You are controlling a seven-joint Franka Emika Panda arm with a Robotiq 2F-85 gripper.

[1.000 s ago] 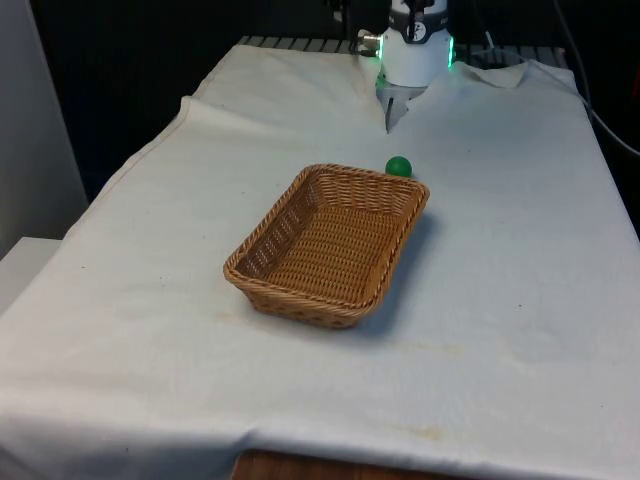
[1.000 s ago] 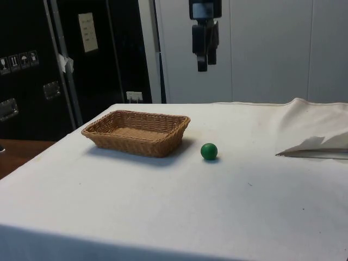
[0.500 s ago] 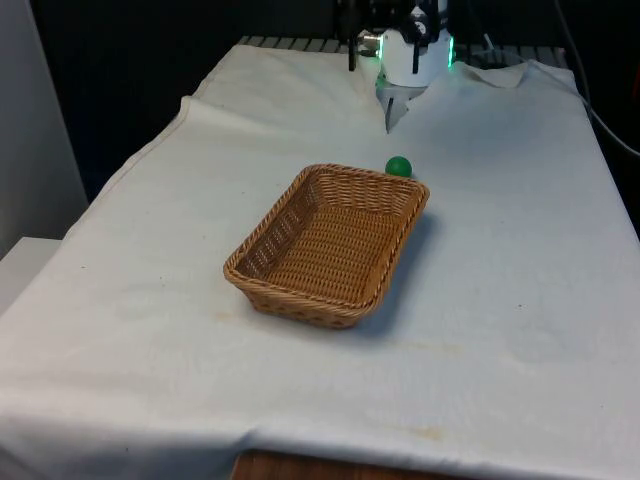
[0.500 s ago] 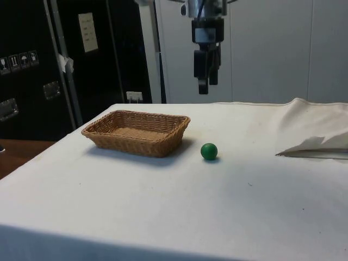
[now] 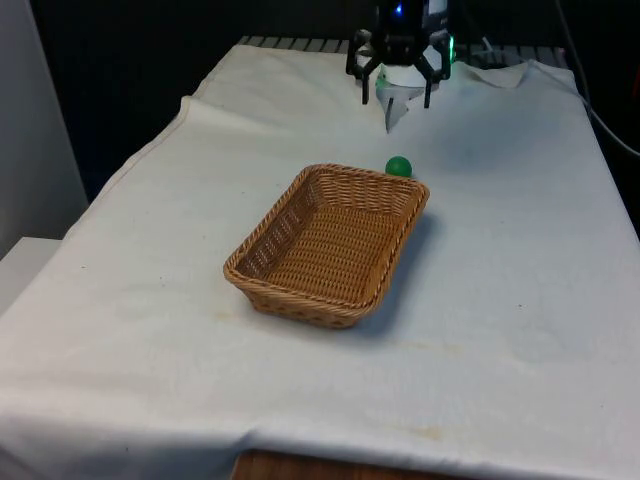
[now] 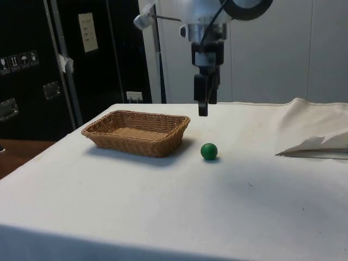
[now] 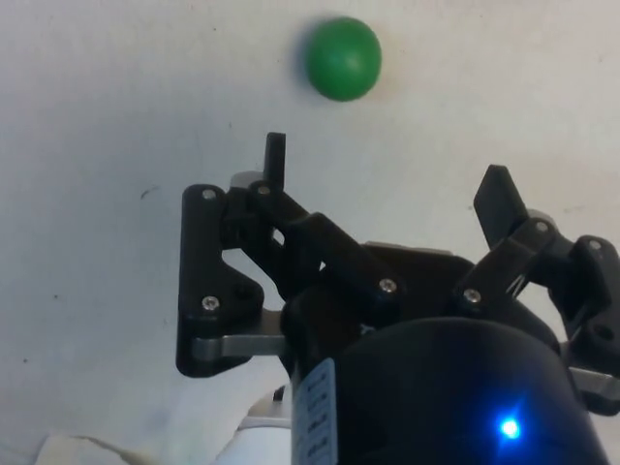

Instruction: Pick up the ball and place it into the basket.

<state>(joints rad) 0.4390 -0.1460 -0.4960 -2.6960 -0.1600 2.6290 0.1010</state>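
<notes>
Approaching ball | hand [image 5: 401,88] empty, fingers spread wide, above worktop [image 5: 500,260] | green ball [image 5: 399,166] lies below and just ahead, beside wicker basket [image 5: 330,243] | centre fingers over ball before lowering, avoid basket rim

You have even, fairly bright light from overhead in all three views, and the white cloth [image 5: 520,290] reads pale without blown-out glare. Shadows are soft: the basket [image 5: 330,243] throws a faint one toward the front view's right, and the ball [image 6: 209,151] has a small dark patch beneath it in the side view. Behind the table the background drops to near black. In the wrist view the ball [image 7: 342,58] looks slightly soft-edged and the cloth greyer.
</notes>
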